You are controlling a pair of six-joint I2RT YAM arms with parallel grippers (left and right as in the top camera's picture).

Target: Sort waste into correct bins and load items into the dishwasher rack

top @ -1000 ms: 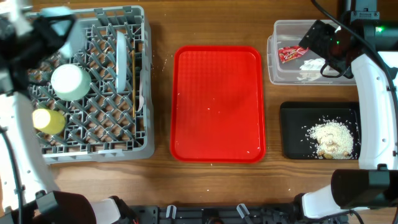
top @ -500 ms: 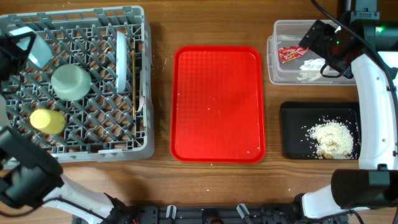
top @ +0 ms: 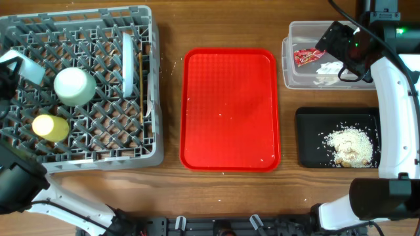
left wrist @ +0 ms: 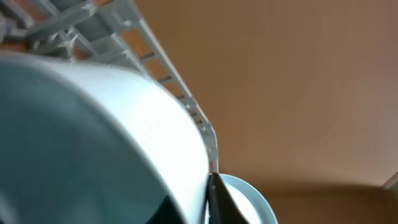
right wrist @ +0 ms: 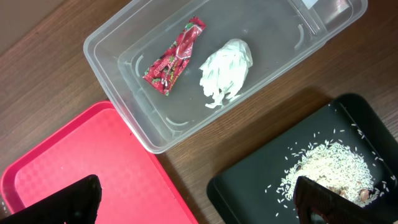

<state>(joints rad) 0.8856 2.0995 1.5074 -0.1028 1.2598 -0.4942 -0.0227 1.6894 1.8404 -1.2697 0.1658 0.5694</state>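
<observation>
The grey rack (top: 105, 155) holds a pale bowl (top: 74, 86), a yellow cup (top: 50, 127), an upright blue plate (top: 129, 56) and a wooden stick (top: 140, 78). My left gripper (top: 10, 75) is at the rack's left edge, shut on a second pale bowl (top: 23, 65), which fills the left wrist view (left wrist: 93, 143). My right gripper (right wrist: 196, 205) is open and empty above the clear tub (top: 287, 46). The tub holds the red wrapper (right wrist: 174, 56) and white scraps (right wrist: 227, 71). The black tray (top: 308, 131) holds the rice heap (top: 349, 144).
The flat red tray (top: 230, 108) lies bare between the rack and the bins. The tub and black tray sit close together at the table's right edge. The right arm's white link runs down the right side.
My left gripper has carried the bowl from over the rack's back left corner leftward and toward the front, to the rack's left edge. The right arm has not moved.
</observation>
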